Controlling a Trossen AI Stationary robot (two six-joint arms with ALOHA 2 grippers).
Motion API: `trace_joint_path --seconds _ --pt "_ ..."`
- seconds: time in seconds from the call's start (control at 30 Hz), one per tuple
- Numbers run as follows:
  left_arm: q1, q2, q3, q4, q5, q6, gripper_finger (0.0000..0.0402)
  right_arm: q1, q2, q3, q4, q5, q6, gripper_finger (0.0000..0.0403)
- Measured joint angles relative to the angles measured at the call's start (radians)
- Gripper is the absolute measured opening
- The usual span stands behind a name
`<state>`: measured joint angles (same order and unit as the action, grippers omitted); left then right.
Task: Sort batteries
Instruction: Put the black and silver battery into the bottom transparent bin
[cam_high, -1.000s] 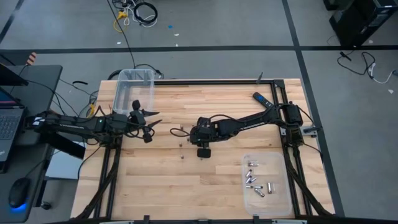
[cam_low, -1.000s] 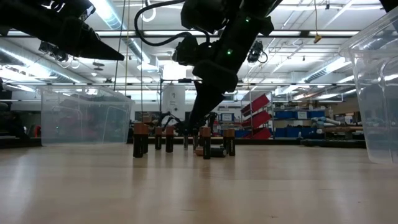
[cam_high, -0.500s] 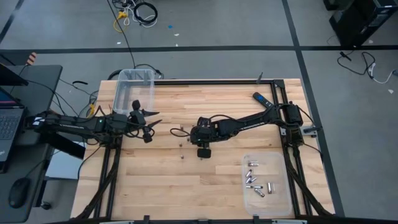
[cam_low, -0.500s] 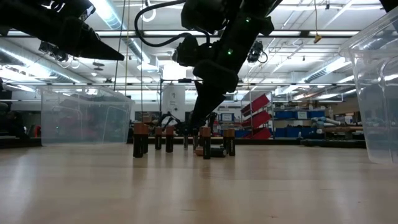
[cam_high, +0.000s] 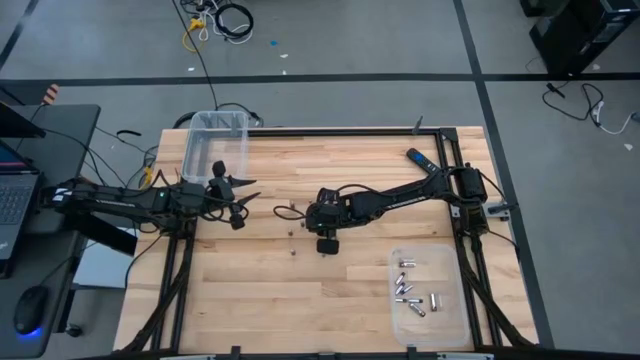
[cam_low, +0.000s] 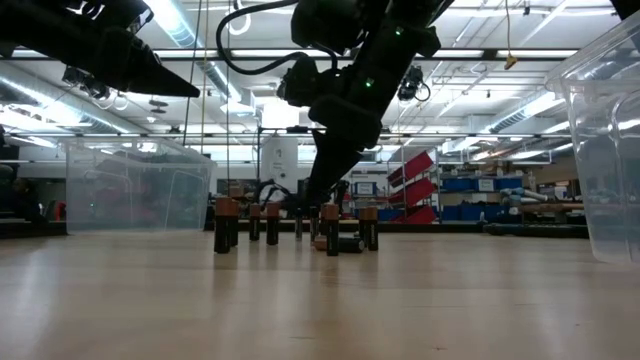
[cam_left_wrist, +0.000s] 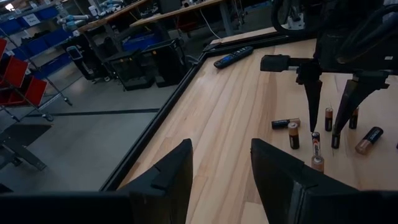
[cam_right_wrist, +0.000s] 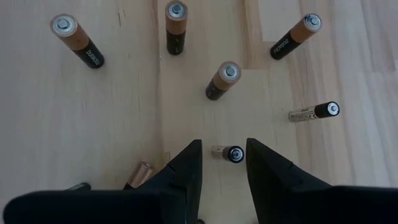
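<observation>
Several small batteries (cam_right_wrist: 225, 78) stand upright on the wood at mid-table, and a few lie on their side (cam_right_wrist: 314, 112); in the low view they form a row (cam_low: 272, 222). My right gripper (cam_right_wrist: 224, 146) points down among them (cam_high: 312, 215), open, its fingers on either side of one upright dark-topped battery (cam_right_wrist: 234, 154); whether a finger touches it cannot be seen. More batteries (cam_high: 410, 290) lie in a clear tray at the table's near right. My left gripper (cam_high: 248, 190) hangs open above the table's left part, holding nothing.
A clear plastic bin (cam_high: 215, 145) sits at the table's far left corner. The clear tray (cam_high: 447, 300) is at the near right. A black-and-blue remote (cam_high: 419, 160) lies near the far right edge. Bare wood (cam_high: 250, 290) spans the near left.
</observation>
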<state>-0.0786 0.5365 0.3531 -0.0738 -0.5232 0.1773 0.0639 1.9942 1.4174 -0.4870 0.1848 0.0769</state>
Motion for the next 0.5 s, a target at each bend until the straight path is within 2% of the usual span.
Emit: trace_joint_path --seconds 0.5 --pt "0.0 0.0 0.0 0.0 0.0 0.0 0.0161 -0.001 0.0 0.0 0.005 0.002 0.085 0.0109"
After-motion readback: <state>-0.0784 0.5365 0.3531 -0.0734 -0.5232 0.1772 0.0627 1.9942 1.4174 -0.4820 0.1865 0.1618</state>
